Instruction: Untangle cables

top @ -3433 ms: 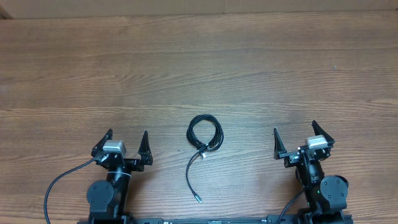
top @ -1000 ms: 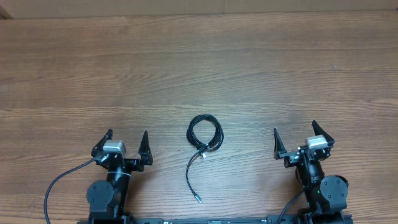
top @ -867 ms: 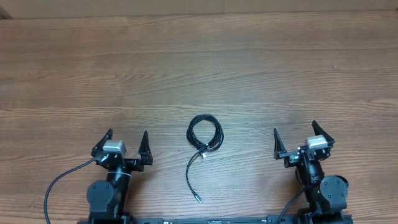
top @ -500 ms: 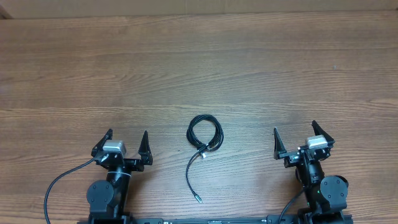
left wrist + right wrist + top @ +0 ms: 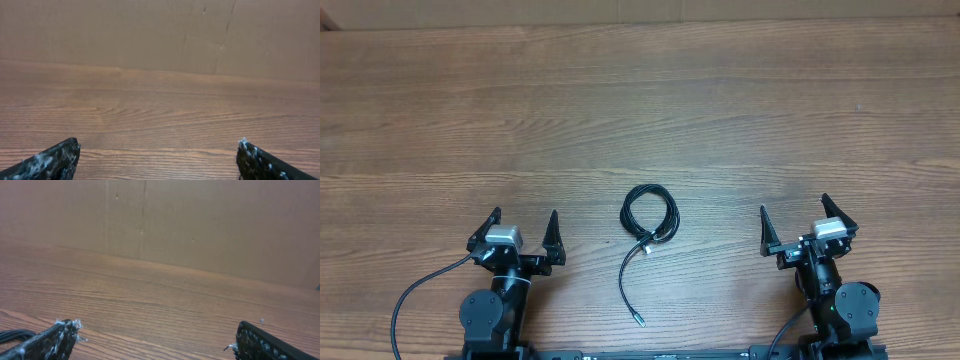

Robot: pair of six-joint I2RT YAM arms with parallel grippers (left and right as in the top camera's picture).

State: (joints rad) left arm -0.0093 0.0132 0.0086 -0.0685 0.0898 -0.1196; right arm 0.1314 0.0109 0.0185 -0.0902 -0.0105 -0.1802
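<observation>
Nothing moved; jaws wide open, clear of cables (image 5: 650, 238).

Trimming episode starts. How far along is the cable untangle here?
Done: nothing visible. The cables lie in one looped bundle on the table, with a tail running to a plug near the front edge. In hand: nothing. The left claw and right claw are both open and empty, one on each side, apart from the bundle. Left: the whole job, from the first grasp to pulling the loops apart.

One coiled cable bundle (image 5: 650, 238), cord count unclear. Two hands: left hand (image 5: 524, 215), right hand (image 5: 794, 206). One table (image 5: 640, 100).
</observation>
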